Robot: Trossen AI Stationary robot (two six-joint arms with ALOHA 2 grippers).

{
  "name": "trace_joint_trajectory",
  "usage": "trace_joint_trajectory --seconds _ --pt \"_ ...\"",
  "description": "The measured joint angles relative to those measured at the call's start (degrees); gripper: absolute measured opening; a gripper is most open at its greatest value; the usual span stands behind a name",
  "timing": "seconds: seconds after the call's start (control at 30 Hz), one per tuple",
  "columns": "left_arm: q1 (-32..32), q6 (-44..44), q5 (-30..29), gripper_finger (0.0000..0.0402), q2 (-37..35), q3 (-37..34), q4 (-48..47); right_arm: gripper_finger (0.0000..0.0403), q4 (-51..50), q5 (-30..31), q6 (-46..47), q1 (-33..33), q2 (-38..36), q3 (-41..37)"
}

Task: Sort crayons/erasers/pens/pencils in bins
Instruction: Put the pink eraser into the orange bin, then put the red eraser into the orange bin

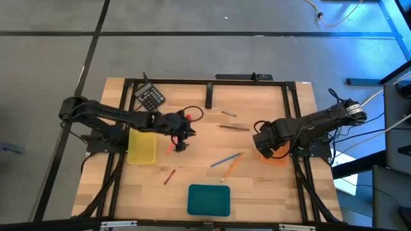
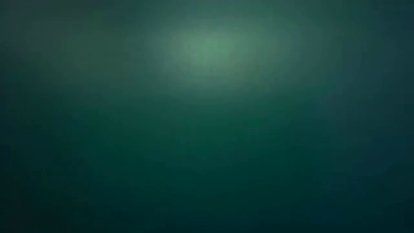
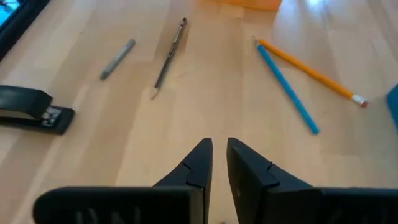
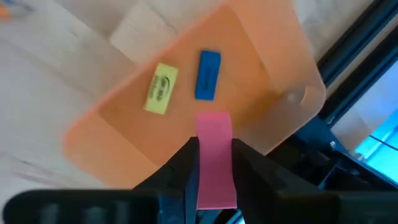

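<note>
My right gripper (image 4: 214, 180) is shut on a pink eraser (image 4: 214, 149) over the orange bin (image 4: 261, 68), which stands at the table's right side (image 1: 277, 156). A yellow eraser (image 4: 161, 88) and a blue eraser (image 4: 208, 74) lie flat on the bin's floor. My left gripper (image 3: 219, 152) is shut and empty, well above the table's middle (image 1: 182, 145), just right of the yellow bin (image 1: 141, 146). A small red thing (image 1: 171, 147) lies beside it. An orange pencil (image 3: 308, 70) and a blue pen (image 3: 287, 88) lie side by side ahead of it. My right gripper pinches the pink eraser between its two fingers, on the two long sides (image 4: 200, 163) of its near part. The fingers come from above, pointing down at the bin. The eraser's free end (image 4: 214, 121) sticks out past the fingertips, lifted clear above the bin's floor.
The teal bin (image 1: 209, 199) stands at the near edge. A black calculator (image 1: 150, 97) and a black stapler (image 3: 34, 111) lie at the far side. A dark pen (image 3: 169, 53) and a grey stick (image 3: 118, 59) lie far of middle, a reddish crayon (image 1: 169, 176) nearer. The low view shows only dark green.
</note>
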Motion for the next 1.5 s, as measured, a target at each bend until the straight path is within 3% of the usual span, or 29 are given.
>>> trace_joint_trajectory --seconds 0.17,0.37,0.57,0.77,0.93,1.17,1.23,1.4,1.5 --pt "-7.78 -6.60 -5.55 0.0041 0.00 -0.24 -0.74 0.0090 3.24 -6.93 -5.46 0.27 0.00 -4.29" --pt "-15.70 -13.50 -13.71 0.0041 0.00 -0.26 -0.26 0.0113 4.36 -6.43 -8.58 0.25 0.00 -5.43" --pt "-22.81 -21.76 -18.91 0.0041 0.00 -0.26 -2.40 0.0148 7.22 -2.33 -10.66 0.25 0.00 -5.43" --pt "-28.66 -36.30 -21.87 0.0041 0.00 -0.26 -11.98 0.0164 13.45 6.63 -8.80 1.80 0.04 0.07" --pt "-30.72 -44.07 -24.38 0.0041 0.00 -0.26 -18.91 0.0165 36.16 19.44 -20.77 1.18 0.04 3.57" --pt "-28.70 -44.42 -30.38 0.0041 0.00 -0.26 -17.30 0.0165 72.56 19.09 -35.72 -8.10 9.53 3.06" --pt "-28.26 -44.58 -31.16 0.0041 0.00 -0.26 -17.24 0.0165 79.83 19.32 -36.79 -9.49 13.69 3.05" --pt "-28.47 -47.40 -32.60 0.0041 0.00 -0.26 -16.93 0.0165 95.46 28.20 -33.78 -10.56 24.61 3.04" --pt "-28.91 -47.31 -32.58 0.0041 0.00 -0.26 -16.72 0.0165 97.31 26.48 -33.94 -11.81 30.79 6.67"
